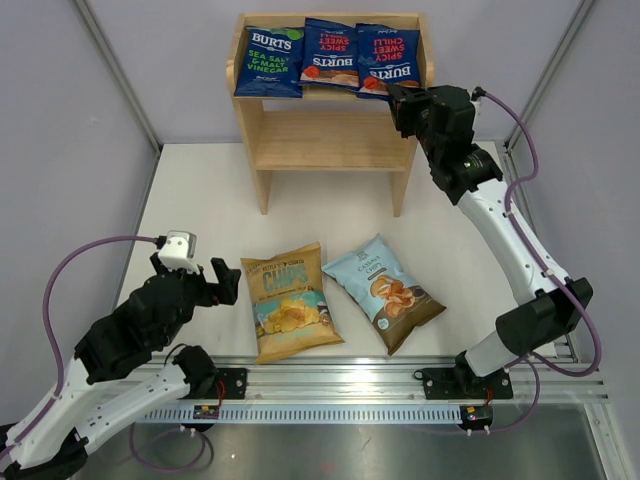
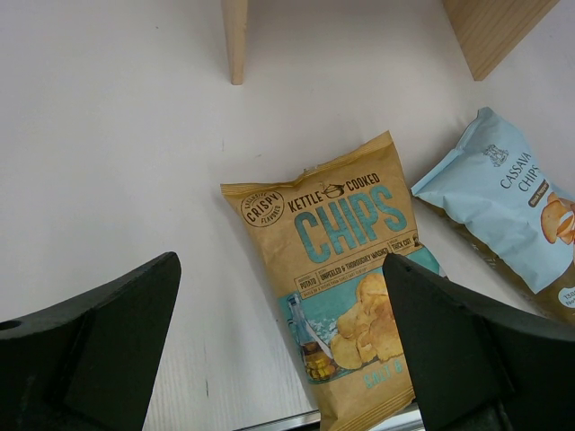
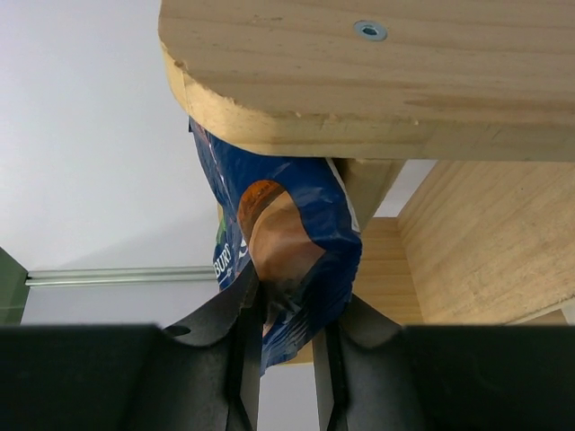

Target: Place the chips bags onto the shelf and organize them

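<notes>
The light-wood shelf (image 1: pixel 330 140) stands at the back. Three dark-blue Burts bags lie side by side on its top tier: left (image 1: pixel 268 62), middle (image 1: pixel 331 52), right (image 1: pixel 388 58). My right gripper (image 1: pixel 398 100) is at the shelf's front right corner, shut on the near edge of the right Burts bag (image 3: pixel 287 233); in the right wrist view the right gripper (image 3: pixel 286 359) pinches it just under the shelf board (image 3: pixel 377 90). The tan-yellow Chips bag (image 1: pixel 288 300) and the light-blue bag (image 1: pixel 385 290) lie flat on the table. My left gripper (image 1: pixel 222 283) is open and empty, just left of the tan bag (image 2: pixel 346 260).
The shelf's lower tier (image 1: pixel 330 155) holds nothing. Its front legs (image 2: pixel 235 40) show beyond the tan bag in the left wrist view, with the light-blue bag (image 2: pixel 503 202) at right. A metal rail (image 1: pixel 340 385) runs along the table's near edge. Grey walls enclose the sides.
</notes>
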`<state>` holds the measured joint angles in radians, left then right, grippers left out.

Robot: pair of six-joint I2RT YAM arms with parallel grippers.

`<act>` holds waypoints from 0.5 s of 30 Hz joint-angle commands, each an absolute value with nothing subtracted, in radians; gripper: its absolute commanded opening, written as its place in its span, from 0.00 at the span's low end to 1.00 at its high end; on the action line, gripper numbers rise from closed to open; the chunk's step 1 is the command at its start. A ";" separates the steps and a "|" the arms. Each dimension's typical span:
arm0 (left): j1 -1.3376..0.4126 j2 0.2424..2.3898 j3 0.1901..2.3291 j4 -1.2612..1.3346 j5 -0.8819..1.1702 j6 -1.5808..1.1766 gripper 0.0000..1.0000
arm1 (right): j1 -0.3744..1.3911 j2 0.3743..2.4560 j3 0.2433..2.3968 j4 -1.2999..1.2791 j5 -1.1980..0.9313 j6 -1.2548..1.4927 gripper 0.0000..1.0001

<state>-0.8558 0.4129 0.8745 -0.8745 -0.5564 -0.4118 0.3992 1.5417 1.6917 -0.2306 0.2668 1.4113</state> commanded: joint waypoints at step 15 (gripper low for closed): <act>-0.853 0.390 0.888 -0.853 -0.587 -0.414 0.99 | 0.353 1.674 1.939 -0.339 0.261 1.391 0.30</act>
<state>-0.8558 0.3985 0.8745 -0.8749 -0.5571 -0.4118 0.3737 1.6619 1.8767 -0.3279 0.2523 1.4113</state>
